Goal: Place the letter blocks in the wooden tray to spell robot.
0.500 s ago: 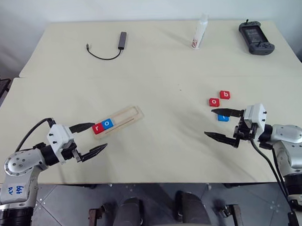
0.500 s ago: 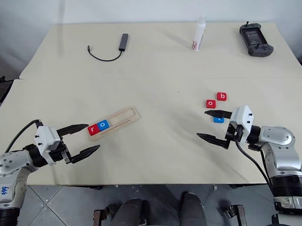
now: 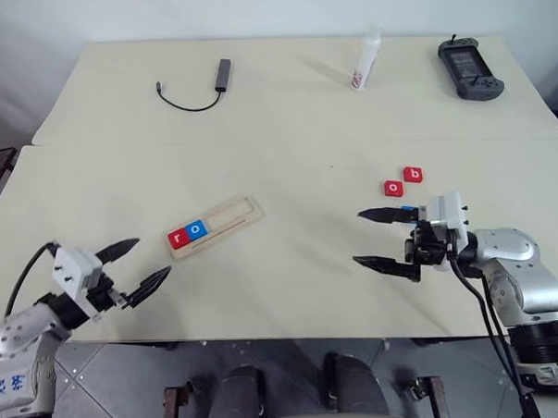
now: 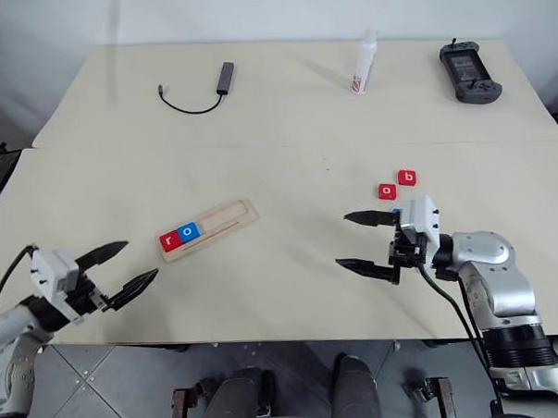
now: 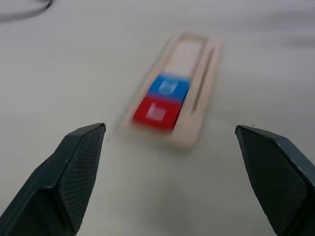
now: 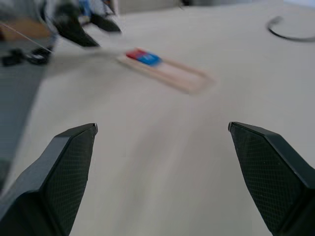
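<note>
The wooden tray (image 3: 226, 220) lies slanted on the table left of centre. A red "r" block (image 3: 178, 237) and a blue "o" block (image 3: 197, 229) sit at its near-left end, and the rest of the slot is bare. A red "o" block (image 3: 393, 187) and a red "b" block (image 3: 413, 174) lie loose at the right. A blue block (image 3: 408, 207) just below them is mostly hidden behind my right gripper's upper finger. My right gripper (image 3: 356, 236) is open and empty, pointing left. My left gripper (image 3: 154, 255) is open and empty near the table's front edge, left of the tray.
A black cable with an adapter (image 3: 200, 87), a white bottle (image 3: 365, 62) and a black handheld controller (image 3: 470, 69) sit along the far side of the table. A seam (image 3: 285, 142) runs across the tabletop between them and the blocks.
My left gripper has drawn back from the tray toward the front-left edge. My right gripper has moved left, its fingertips now past the loose blocks. Both stay open.
</note>
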